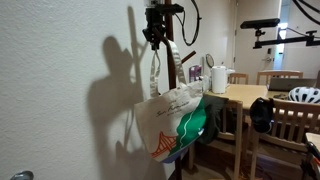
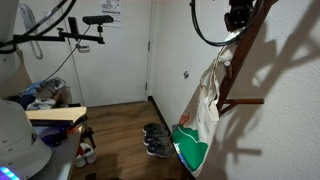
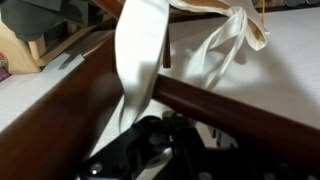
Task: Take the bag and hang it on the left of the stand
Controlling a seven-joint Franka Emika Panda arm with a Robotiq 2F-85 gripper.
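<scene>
The cream canvas bag (image 1: pixel 172 118) hangs against the white wall beside the dark brown wooden stand (image 1: pixel 172 62), its green and orange print showing. In both exterior views its long handles run up to my gripper (image 1: pixel 156 32), which is high beside the stand's top. The bag (image 2: pixel 206 100) and stand (image 2: pixel 246 70) also show from the side, with my gripper (image 2: pixel 238 16) above them. In the wrist view a cream handle strap (image 3: pixel 136 60) drops over a brown peg (image 3: pixel 235 112) into my dark jaws (image 3: pixel 150 150), which are opening.
A light wooden table (image 1: pixel 243 94) with chairs (image 1: pixel 290 125) stands close behind the stand, holding a white paper towel roll and a helmet (image 1: pixel 305 95). Shoes (image 2: pixel 155 140) lie on the floor by the wall. A white door (image 2: pixel 125 50) is at the back.
</scene>
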